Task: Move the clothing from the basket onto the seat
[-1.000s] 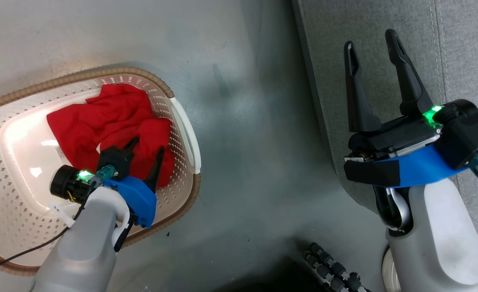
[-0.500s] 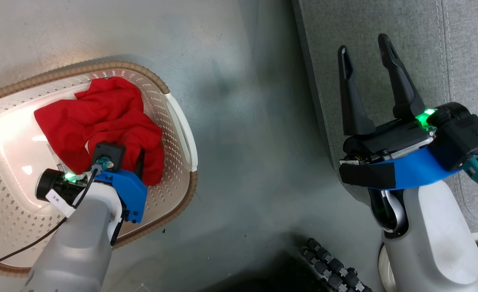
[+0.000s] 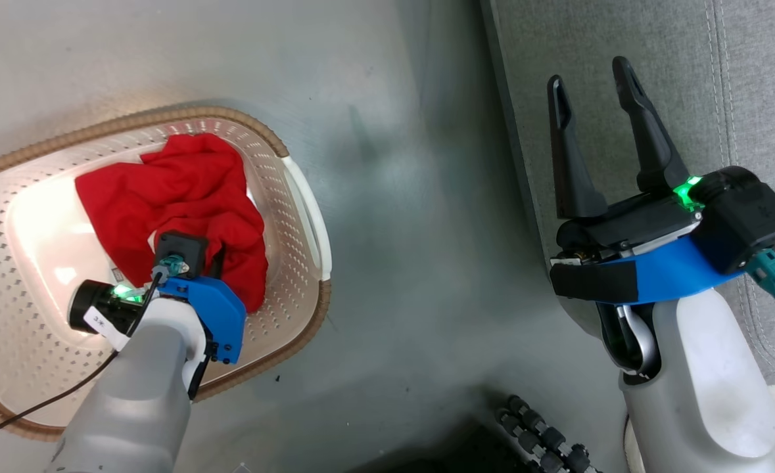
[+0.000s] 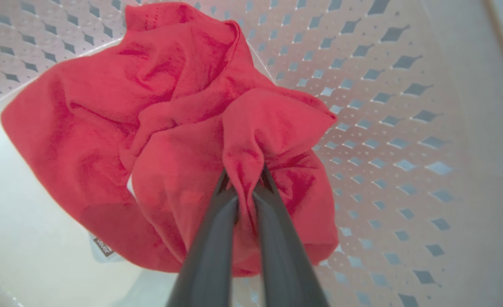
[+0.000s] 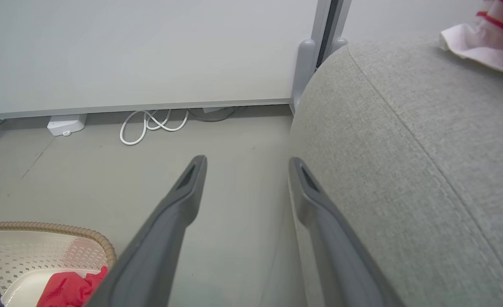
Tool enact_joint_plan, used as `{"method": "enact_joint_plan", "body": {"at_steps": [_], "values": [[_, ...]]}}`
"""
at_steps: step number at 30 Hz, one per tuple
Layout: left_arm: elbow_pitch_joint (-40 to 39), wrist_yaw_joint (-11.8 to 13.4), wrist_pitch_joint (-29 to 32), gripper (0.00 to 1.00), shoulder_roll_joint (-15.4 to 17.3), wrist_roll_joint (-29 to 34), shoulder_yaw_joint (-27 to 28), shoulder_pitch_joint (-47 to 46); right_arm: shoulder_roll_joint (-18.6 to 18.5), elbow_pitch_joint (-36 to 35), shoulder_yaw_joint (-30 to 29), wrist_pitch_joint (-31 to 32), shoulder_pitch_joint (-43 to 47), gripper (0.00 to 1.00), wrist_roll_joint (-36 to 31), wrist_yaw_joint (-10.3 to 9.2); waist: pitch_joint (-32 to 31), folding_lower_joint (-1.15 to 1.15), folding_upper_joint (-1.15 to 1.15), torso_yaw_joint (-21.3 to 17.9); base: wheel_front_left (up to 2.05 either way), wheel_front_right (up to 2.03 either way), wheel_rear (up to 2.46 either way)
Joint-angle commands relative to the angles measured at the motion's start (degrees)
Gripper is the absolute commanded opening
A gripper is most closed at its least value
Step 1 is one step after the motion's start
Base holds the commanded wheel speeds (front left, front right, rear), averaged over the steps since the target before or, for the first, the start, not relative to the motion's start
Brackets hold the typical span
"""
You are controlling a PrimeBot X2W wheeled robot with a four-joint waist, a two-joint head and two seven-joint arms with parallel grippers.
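Garments, I count two: my left pincer (image 4: 242, 181) grips the plain red garment (image 4: 106, 106) inside the one basket (image 4: 383, 128); the red-and-white garment (image 5: 481, 40) lies far along the seat (image 5: 405, 162); right pincer (image 3: 589, 73) spread wide.

A second ago the left end effector (image 4: 243, 174) hangs over the red garment (image 3: 164, 190) with its two fingers spread and plainly showing. Now it sits lower, its fingers sunk out of sight into the cloth in the head view and drawn nearly together on a raised fold in the left wrist view. The garment's near lobe, earlier spread toward the basket (image 3: 308, 217) wall, is gathered in against the fingers, and the head camera itself has shifted slightly.
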Motion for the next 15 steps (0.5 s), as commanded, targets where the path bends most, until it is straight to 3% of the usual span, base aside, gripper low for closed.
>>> {"method": "enact_joint_plan", "body": {"at_steps": [1,7,15], "values": [[0.3,-0.2,-0.4,0.00,0.0,-0.3,-0.1,-0.2,0.2,0.3,0.0,0.3,-0.8,1.00,-0.5,-0.06,-0.7,0.00,0.00,0.5,0.00,0.00,0.00],[0.6,-0.7,-1.4,0.00,-1.5,-1.7,0.1,1.5,0.2,1.7,0.2,0.8,-0.5,1.00,-1.6,-0.06,-5.8,0.00,0.00,2.4,0.00,0.00,0.00],[-0.5,-2.9,-2.6,0.00,-3.5,-3.0,-1.3,5.0,0.1,4.6,-0.7,2.7,3.2,1.00,-3.9,-0.06,-18.8,0.00,0.00,8.0,0.00,0.00,0.00]]}}
